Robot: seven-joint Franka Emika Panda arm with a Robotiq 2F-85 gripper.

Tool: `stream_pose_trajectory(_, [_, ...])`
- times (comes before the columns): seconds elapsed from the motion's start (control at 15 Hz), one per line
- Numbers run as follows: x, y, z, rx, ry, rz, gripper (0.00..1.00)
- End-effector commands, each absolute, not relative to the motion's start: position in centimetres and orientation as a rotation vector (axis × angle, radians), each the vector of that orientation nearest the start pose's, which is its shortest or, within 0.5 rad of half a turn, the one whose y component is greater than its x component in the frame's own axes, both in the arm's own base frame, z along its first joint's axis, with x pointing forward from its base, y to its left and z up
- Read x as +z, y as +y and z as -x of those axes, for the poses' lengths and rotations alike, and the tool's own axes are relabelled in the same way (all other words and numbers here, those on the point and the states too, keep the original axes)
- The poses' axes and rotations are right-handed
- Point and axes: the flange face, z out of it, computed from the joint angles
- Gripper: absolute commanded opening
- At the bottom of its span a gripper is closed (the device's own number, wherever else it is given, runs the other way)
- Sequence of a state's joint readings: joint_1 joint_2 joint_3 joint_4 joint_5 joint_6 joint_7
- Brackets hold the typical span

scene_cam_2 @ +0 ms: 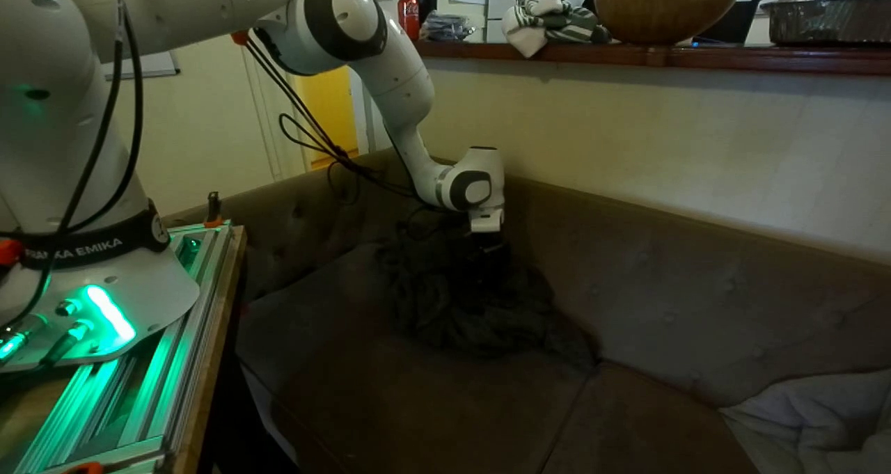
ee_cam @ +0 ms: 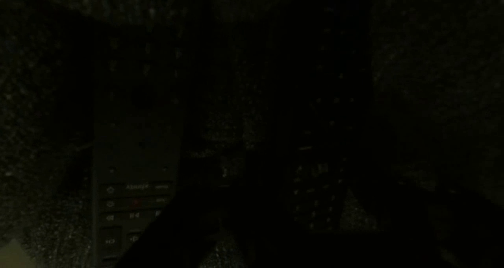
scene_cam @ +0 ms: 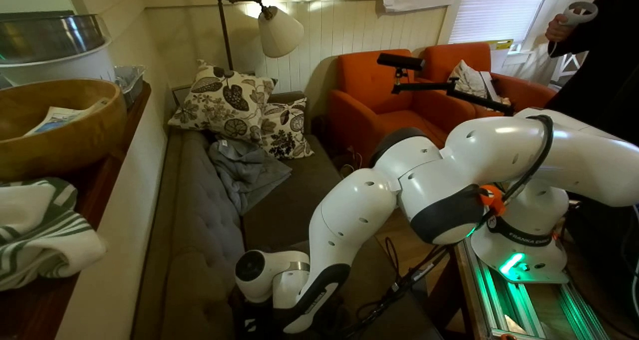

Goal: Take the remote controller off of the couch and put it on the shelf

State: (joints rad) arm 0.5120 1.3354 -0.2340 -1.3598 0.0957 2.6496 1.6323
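The couch (scene_cam: 294, 195) (scene_cam_2: 431, 404) is long and grey-brown. The shelf (scene_cam: 107, 185) (scene_cam_2: 710, 58) is the ledge along the wall behind it, reddish-brown on top. My gripper (scene_cam_2: 489, 248) points down at a dark bunched cloth (scene_cam_2: 480, 307) on the couch. The wrist view is very dark. There a black remote (ee_cam: 319, 197) lies between the fingers of my gripper (ee_cam: 317, 163). A greyer remote (ee_cam: 138, 150) with an xfinity label lies to its left, beside the left finger. Whether the fingers press on the black remote is too dark to tell. No remote is discernible in either exterior view.
On the shelf are a wooden bowl (scene_cam: 65, 130) (scene_cam_2: 661, 8), a striped towel (scene_cam: 45, 235) (scene_cam_2: 557, 21) and a foil tray (scene_cam_2: 828, 21). Patterned pillows (scene_cam: 229, 100) and a grey cloth (scene_cam: 249, 165) lie on the couch. Orange armchairs (scene_cam: 374, 85) and a lamp (scene_cam: 279, 30) stand beyond.
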Motion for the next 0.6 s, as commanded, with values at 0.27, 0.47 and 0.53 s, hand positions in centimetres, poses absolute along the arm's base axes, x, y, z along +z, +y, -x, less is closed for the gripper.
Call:
stream_pose_trajectory(0.27, [-4.1, 21.1, -61.9, -0.293, 1.902, 2.653, 0.08])
stream_pose_trajectory(0.47, [-1.9, 21.4, -60.1, -0.311, 1.874, 2.661, 0.07])
stream_pose_trajectory(0.53, [-1.1, 21.3, -59.4, -0.325, 1.874, 2.651, 0.07])
